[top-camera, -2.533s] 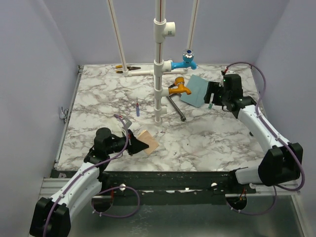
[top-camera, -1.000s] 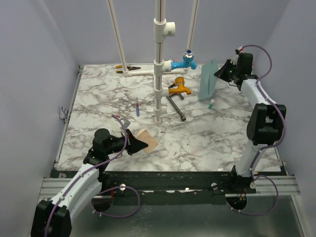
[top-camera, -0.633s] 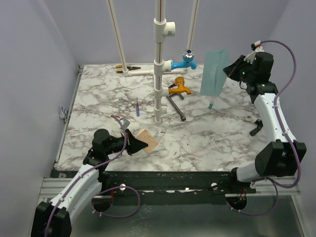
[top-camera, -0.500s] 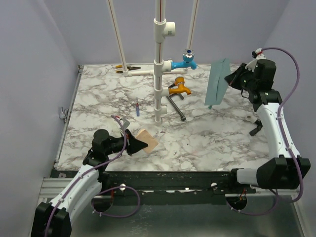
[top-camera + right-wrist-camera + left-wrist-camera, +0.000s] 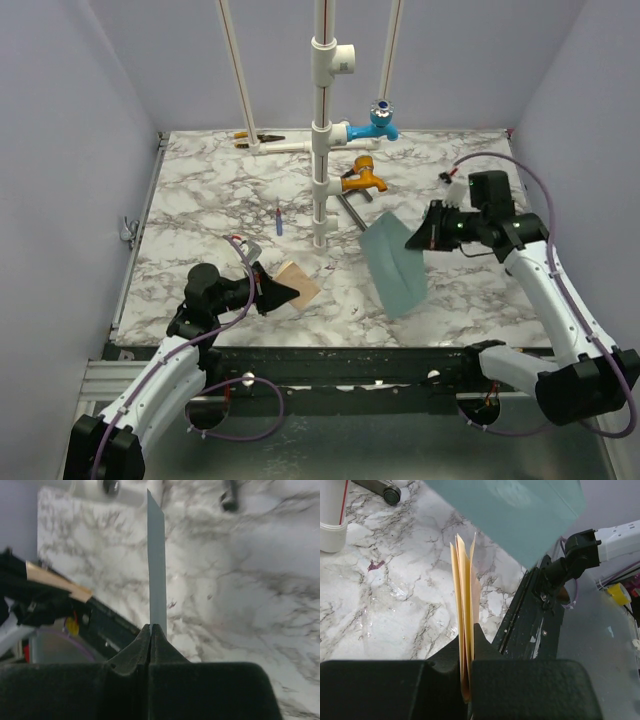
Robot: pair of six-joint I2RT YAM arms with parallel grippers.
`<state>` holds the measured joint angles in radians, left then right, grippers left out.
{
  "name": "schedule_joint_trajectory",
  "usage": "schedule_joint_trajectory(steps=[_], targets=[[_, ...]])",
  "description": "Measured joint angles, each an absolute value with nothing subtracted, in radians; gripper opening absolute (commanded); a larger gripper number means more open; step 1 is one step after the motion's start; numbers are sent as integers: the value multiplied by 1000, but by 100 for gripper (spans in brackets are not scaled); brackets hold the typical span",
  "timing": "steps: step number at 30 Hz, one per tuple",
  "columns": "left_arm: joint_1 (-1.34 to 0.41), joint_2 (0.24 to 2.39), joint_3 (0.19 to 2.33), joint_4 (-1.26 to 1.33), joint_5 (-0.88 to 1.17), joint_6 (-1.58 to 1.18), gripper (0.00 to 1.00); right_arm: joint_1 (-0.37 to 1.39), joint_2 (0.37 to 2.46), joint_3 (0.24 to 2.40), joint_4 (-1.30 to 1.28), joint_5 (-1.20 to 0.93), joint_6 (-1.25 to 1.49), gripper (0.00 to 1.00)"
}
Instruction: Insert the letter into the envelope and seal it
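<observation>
The left gripper point(image 5: 275, 292) is pressed together on the letter point(image 5: 300, 285). In the left wrist view its fingers point(image 5: 420, 680) clamp the lower edge of the tan sheets point(image 5: 465, 595), which stand on edge and fan apart slightly at the top. This grip sits on the near-left side of the white pipe stand point(image 5: 321, 150), close to the table's front edge, and the letter points toward the envelope.

The right gripper point(image 5: 420, 238) is also closed, pinching the teal-blue envelope point(image 5: 393, 262) by its long right edge. In the right wrist view point(image 5: 151, 630) the envelope point(image 5: 156, 565) shows only as a thin edge rising from the shut fingers. It hangs tilted on the near-right side of the pipe stand, its free end slanting down toward the front edge. Whether that end touches the marble table top point(image 5: 200, 200) cannot be told. Letter and envelope are apart, and in the left wrist view the envelope point(image 5: 515, 510) fills the space beyond the letter.

An orange tap point(image 5: 360, 180) and a blue valve point(image 5: 380, 120) branch to the right of the stand. A dark metal rod point(image 5: 352, 210) lies just to the right of its base, and a small blue pen point(image 5: 279, 217) lies to its left.
</observation>
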<state>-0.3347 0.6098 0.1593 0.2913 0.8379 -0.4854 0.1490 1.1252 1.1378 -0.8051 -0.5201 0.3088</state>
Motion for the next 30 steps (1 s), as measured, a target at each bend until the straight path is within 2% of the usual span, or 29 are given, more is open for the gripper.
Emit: schedule_joint_trajectory(steps=[8, 16, 17, 18, 19, 21, 22, 24, 30], targets=[[-335, 610, 159, 291, 838, -481, 0, 451, 1186, 955, -729, -679, 338, 1], [-335, 612, 159, 292, 838, -475, 0, 468, 1315, 772, -432, -723, 390, 1], [-335, 613, 159, 292, 838, -474, 0, 468, 1330, 760, -400, -730, 393, 3], [-335, 614, 159, 291, 838, -473, 0, 468, 1349, 747, -362, -741, 397, 11], [-335, 616, 159, 291, 838, -471, 0, 468, 1368, 739, -333, -751, 399, 20], [-335, 622, 159, 292, 838, -467, 0, 468, 1404, 733, -287, -755, 401, 46], [-335, 625, 159, 291, 838, -466, 0, 468, 1420, 732, -272, -751, 398, 53], [-335, 632, 159, 291, 838, -464, 0, 468, 1436, 736, -260, -722, 384, 58], [-335, 651, 159, 291, 860, -444, 0, 471, 1420, 802, -344, -584, 275, 65]])
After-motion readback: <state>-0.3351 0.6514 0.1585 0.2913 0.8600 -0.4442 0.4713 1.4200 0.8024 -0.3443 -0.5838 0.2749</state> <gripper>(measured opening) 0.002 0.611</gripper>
